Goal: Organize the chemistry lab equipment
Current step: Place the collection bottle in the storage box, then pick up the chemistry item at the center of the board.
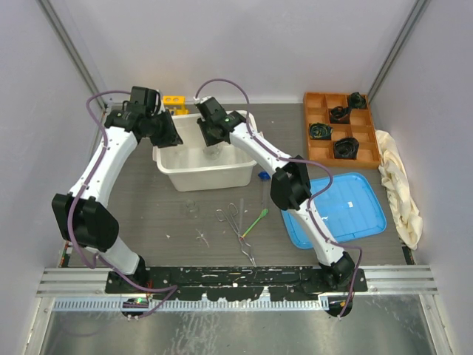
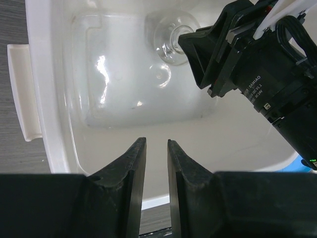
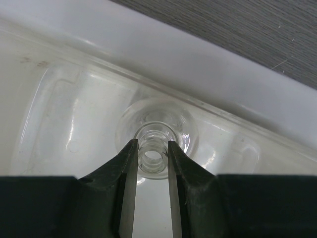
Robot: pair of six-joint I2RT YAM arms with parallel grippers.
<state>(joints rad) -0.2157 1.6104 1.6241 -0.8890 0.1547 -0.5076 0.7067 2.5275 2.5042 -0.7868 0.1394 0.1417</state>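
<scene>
My right gripper is shut on the neck of a small clear glass flask and holds it upright inside a white plastic bin, near one wall. The flask also shows in the left wrist view. My left gripper hovers over the bin's near rim, its jaws a narrow gap apart with nothing between them. On the table in front of the bin lie another clear flask, metal tongs, a green spatula and a blue-capped tube. A yellow rack stands behind the bin.
An orange compartment tray with black objects sits at the back right. A blue tray lies at the right front, and a cream cloth along the right edge. Both arms crowd over the bin.
</scene>
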